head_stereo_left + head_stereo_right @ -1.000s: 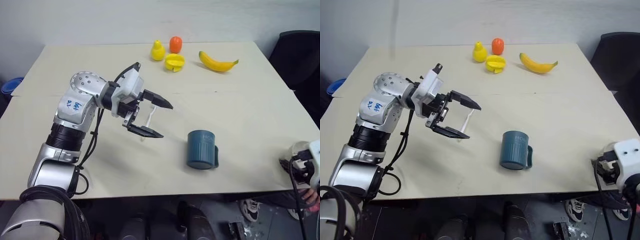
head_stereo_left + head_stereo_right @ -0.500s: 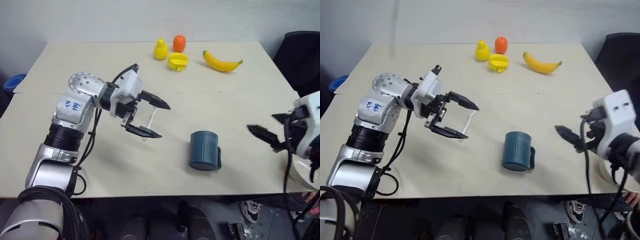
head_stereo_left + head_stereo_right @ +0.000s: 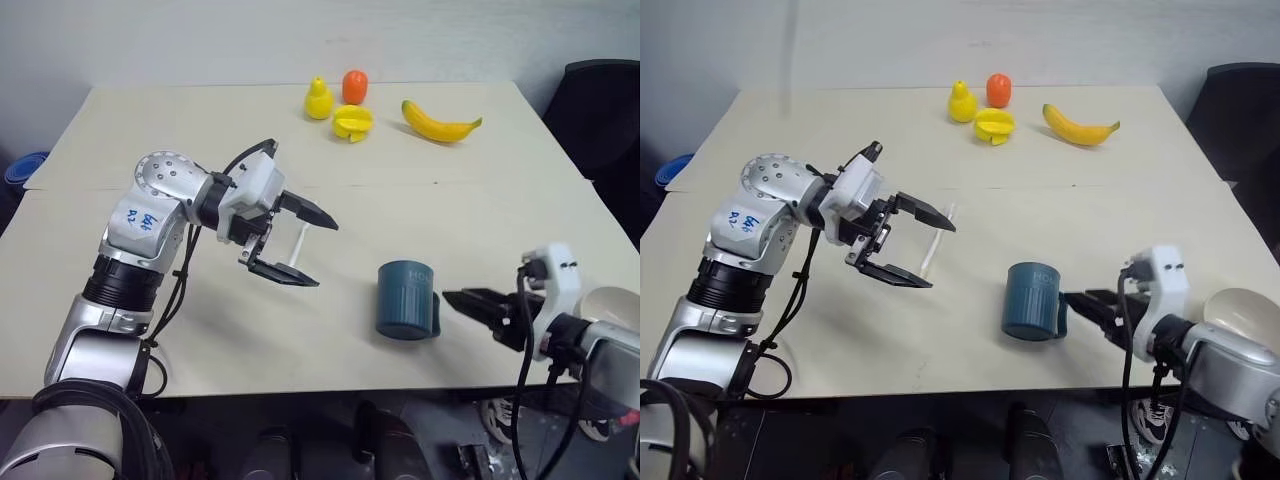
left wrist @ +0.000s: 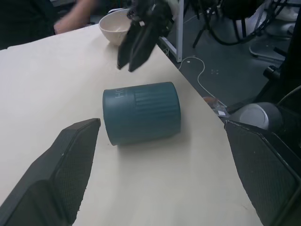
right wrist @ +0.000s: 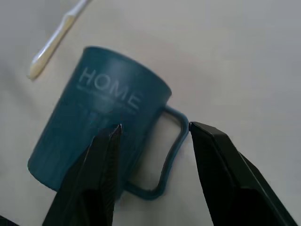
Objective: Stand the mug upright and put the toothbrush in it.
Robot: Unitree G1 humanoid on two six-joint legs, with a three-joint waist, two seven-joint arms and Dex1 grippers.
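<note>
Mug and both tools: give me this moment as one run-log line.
mug: lying on its side, handle toward right tool | right tool: open, beside handle, not gripping | left tool: open, above toothbrush | toothbrush: on table

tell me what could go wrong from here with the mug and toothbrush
1. The mug lies on its side near the table's front edge; the right gripper, open and lined up at the handle, may push or roll it toward that edge.
2. The toothbrush lies under the open left gripper, so a reach downward could knock it aside.
</note>
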